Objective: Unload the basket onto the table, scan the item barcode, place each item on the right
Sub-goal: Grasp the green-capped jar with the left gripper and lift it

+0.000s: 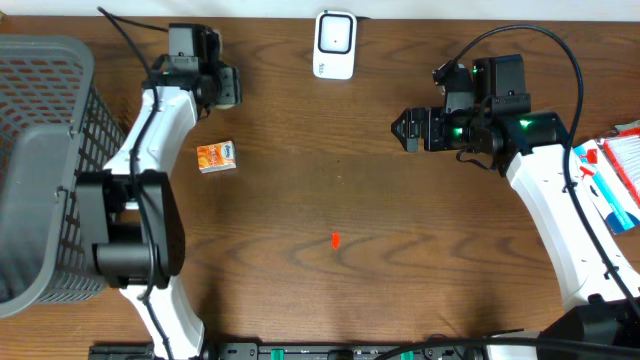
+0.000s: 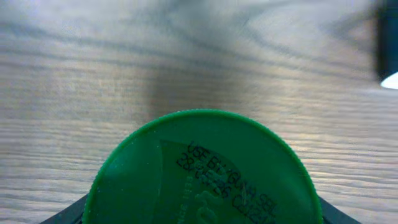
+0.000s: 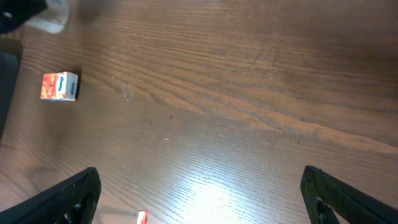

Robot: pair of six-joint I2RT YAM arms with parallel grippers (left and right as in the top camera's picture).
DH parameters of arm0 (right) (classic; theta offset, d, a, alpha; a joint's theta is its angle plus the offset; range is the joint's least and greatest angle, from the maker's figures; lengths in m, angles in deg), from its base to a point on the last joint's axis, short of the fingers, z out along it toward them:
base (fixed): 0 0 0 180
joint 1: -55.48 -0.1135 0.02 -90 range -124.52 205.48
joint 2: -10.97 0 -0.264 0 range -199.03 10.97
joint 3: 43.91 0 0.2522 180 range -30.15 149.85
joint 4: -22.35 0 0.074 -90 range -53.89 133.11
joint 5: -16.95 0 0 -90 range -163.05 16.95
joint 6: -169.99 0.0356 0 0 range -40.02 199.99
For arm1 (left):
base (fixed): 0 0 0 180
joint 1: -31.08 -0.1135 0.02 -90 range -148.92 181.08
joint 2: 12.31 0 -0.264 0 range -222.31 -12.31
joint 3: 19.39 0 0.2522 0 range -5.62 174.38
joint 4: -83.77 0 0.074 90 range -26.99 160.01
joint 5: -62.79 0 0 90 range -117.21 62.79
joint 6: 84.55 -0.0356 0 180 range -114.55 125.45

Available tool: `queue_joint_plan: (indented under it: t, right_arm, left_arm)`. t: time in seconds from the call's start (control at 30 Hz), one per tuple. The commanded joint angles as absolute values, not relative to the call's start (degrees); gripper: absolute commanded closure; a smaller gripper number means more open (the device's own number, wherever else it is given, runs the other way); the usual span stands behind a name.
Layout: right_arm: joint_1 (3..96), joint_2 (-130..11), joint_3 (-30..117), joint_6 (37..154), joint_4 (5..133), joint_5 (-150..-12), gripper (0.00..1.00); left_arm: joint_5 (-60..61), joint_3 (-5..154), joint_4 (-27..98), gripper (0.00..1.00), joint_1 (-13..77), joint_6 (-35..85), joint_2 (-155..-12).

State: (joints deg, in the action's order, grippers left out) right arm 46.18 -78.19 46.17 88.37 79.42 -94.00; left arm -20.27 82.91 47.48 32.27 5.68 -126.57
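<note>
High above the worktop (image 1: 330, 200), your right fingers (image 1: 410, 130) stand wide open, empty. The white scanner (image 1: 335, 44) sits at the far edge. Left of it, your left fingers (image 1: 230, 86) grip the green-lidded container (image 2: 205, 168) — mid-carry, I judge. Next, face its barcode to the scanner.

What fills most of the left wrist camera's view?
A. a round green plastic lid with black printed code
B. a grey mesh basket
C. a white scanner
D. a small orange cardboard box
A: the round green plastic lid, bearing black printed characters, sits low in the middle of that view, over the brown wooden table.
</note>
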Motion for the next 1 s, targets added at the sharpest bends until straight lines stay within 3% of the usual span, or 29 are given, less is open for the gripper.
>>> queue_joint_plan:
  t: [0.0,0.4,0.67,0.97]
  right_arm:
    - [45.6,-78.3,45.8,88.7,79.1,-93.8,0.01]
    - [45.6,-78.3,45.8,88.6,79.1,-93.8,0.01]
    - [45.6,-78.3,45.8,88.0,79.1,-92.7,0.01]
    - [45.6,-78.3,45.8,86.6,79.1,-92.6,0.01]
  left_arm:
    - [-15.2,83.4,47.1,0.54,32.3,6.3,-122.7]
    - [11.8,83.4,39.1,0.54,32.3,-10.1,-117.0]
    - [12.8,83.4,26.1,0.54,32.3,-22.6,-115.6]
    - [10.5,83.4,15.9,0.54,32.3,-27.6,-115.6]
